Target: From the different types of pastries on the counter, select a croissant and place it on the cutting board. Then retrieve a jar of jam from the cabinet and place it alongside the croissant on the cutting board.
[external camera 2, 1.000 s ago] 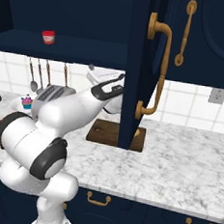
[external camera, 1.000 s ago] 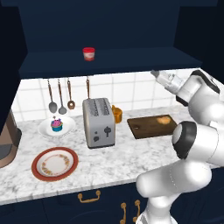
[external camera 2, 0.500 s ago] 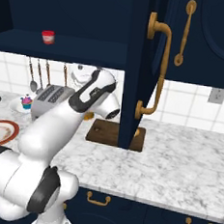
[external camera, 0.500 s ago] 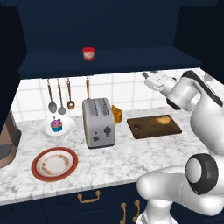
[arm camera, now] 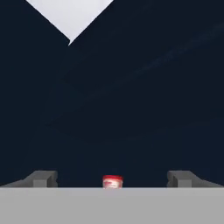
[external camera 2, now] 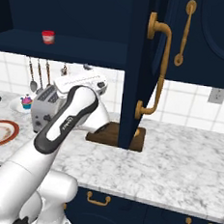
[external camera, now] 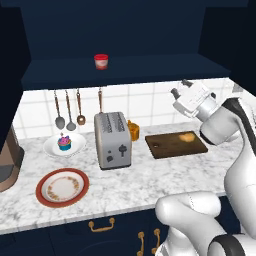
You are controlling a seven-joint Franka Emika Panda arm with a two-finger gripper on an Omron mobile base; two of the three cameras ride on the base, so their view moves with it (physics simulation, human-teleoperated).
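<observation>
The jar of jam stands on the shelf of the open navy cabinet; it also appears as a jar from the right. My gripper hangs open and empty above the cutting board, tilted up toward the shelf, well to the right of the jar. In the hand view the jar looks small and far off, centred between the spread fingertips. The croissant lies on the board. The cupcake sits on a white plate at the left of the counter.
A toaster stands mid-counter with a small orange object behind it. A red-rimmed plate lies front left. Utensils hang on the tiled wall. The open cabinet door with its gold handle stands right of the arm.
The arm has folded back and its elbow has sunk, and the hand has shifted a little left toward the shelf. The gripper has stayed open and the objects have not moved.
</observation>
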